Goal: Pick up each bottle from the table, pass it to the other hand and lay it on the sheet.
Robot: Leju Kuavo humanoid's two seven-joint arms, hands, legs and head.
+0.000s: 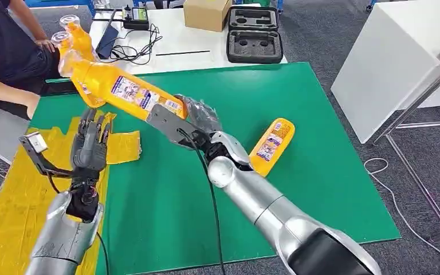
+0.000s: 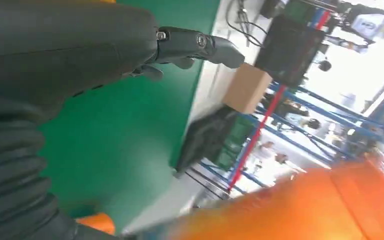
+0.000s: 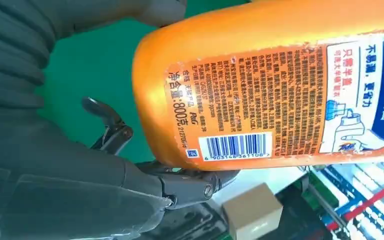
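Bottle (image 1: 123,90) hangs in the air above the green mat, clamped at its base by the right hand (image 1: 197,117); left hand (image 1: 90,142) waits below with fingers spread, empty; a badly aligned handover could drop it beside the yellow sheet (image 1: 11,195).

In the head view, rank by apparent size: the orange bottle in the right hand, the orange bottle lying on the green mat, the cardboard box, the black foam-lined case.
1. Held orange bottle, nearest the camera
2. Black foam-lined case
3. Lying orange bottle and cardboard box: too alike to rank; the box is partly cropped.
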